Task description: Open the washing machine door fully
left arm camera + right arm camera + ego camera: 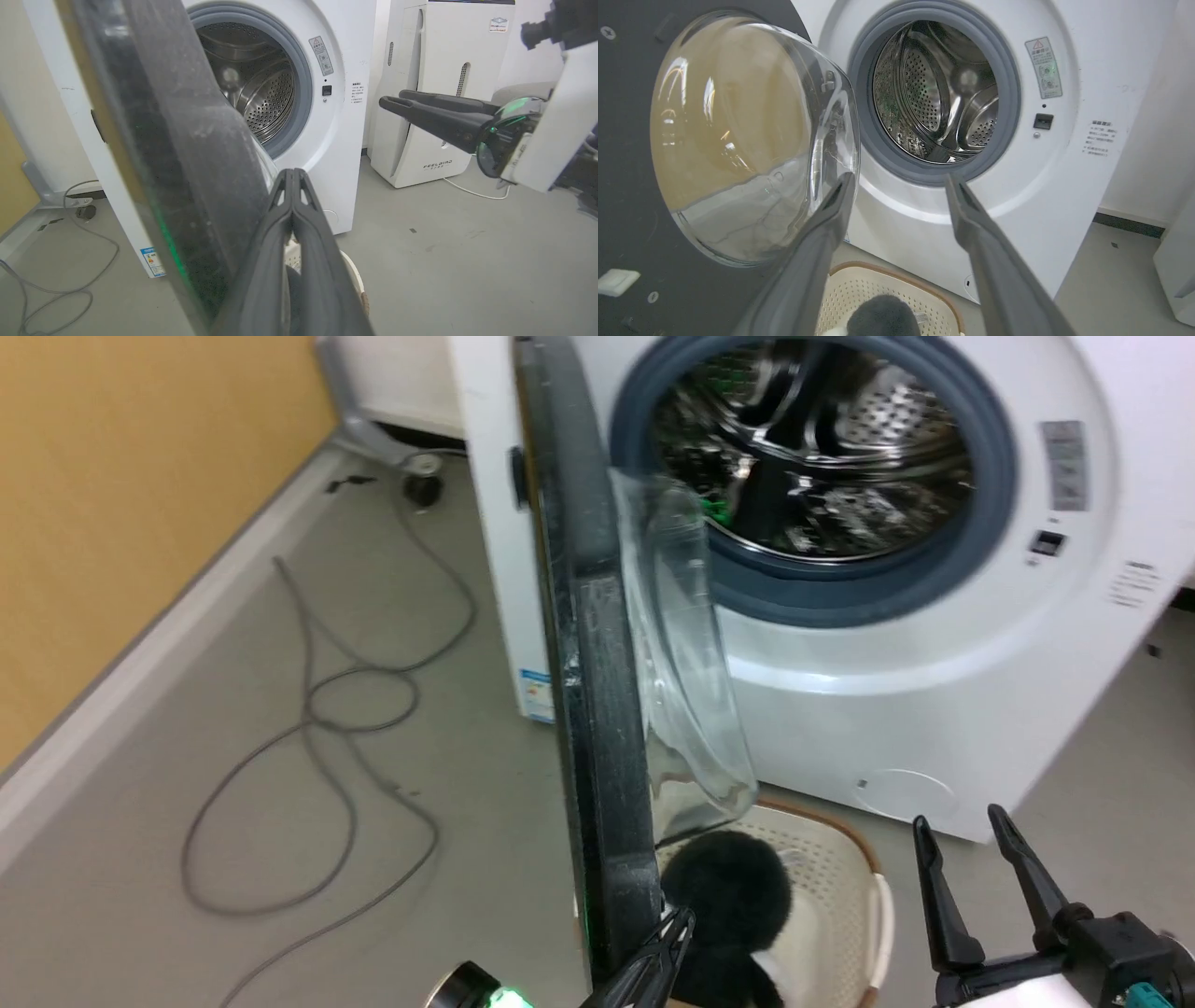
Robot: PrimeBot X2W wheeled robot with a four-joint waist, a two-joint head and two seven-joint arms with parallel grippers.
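Observation:
The washing machine (840,700) stands white with its steel drum (812,448) exposed. Its door (597,691) is swung out and seen edge-on, the black rim running down to the floor basket and the clear glass bowl (681,653) bulging toward the drum. My left gripper (681,919) is shut, its tips beside the door's lower inner edge; I cannot tell if they touch. In the left wrist view the door (187,140) rises just left of the shut left gripper (292,173). My right gripper (959,817) is open and empty, right of the door, pointing at the machine (1017,196) between the glass bowl (747,140) and the drum.
A cream perforated basket (882,905) with a dark fluffy item (728,887) sits on the floor below the door. A grey cable (308,709) loops over the floor at the left, by the yellow wall. A white FEELBIR appliance (434,116) stands right of the machine.

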